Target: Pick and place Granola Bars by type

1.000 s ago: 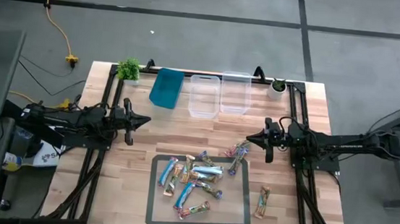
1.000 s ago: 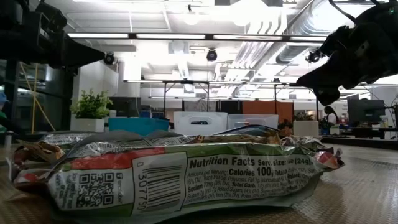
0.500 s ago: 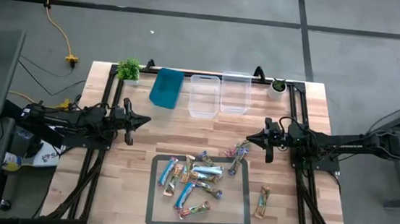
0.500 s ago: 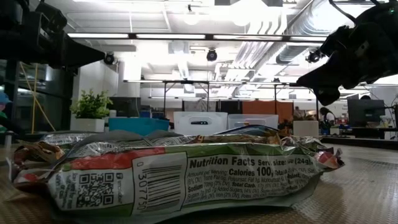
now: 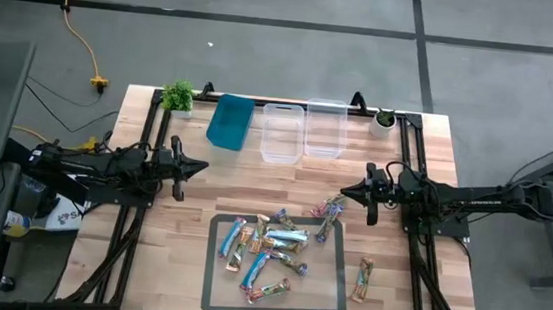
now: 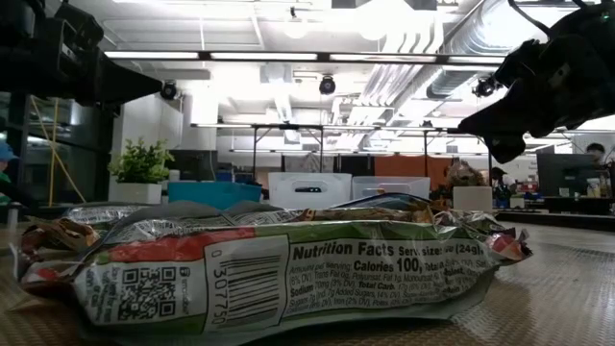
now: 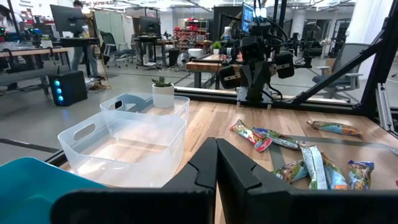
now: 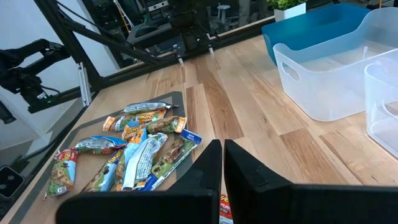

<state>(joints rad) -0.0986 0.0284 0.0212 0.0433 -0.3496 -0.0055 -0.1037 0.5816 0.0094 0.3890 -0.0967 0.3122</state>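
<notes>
Several granola bars in blue, orange and multicoloured wrappers lie in a loose pile on a grey mat near the table's near edge. A few more lie off the mat toward the right, and one lies alone right of the mat. In the low view one wrapper fills the foreground. My left gripper hovers shut over the table's left side, my right gripper shut over its right side, both above and apart from the bars.
A teal bin and two clear bins stand in a row at the table's far edge. Small potted plants sit at the far corners. Bare wood lies between the bins and the mat.
</notes>
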